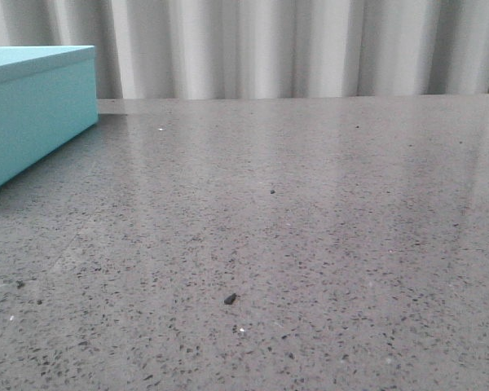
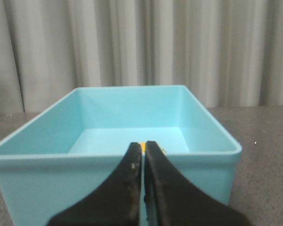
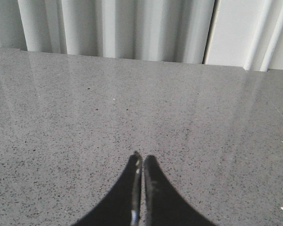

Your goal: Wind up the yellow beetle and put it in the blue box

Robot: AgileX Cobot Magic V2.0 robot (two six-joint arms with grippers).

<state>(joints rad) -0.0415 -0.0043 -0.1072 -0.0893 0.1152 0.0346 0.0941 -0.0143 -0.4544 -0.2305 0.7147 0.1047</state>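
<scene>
Fingers of the left gripper (image 2: 144, 148) sit together, just short of the blue box (image 2: 37, 141); a yellow sliver beyond their tips, likely the yellow beetle (image 2: 142, 147), lies inside; right fingers (image 3: 141, 160) together over bare surface (image 3: 61, 117).

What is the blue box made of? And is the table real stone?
The blue box looks like smooth matte plastic: thin walls, rounded rim, even color, though coated card is possible. The table looks like polished speckled stone or a stone-look composite: grey with dark flecks and soft reflections.
</scene>
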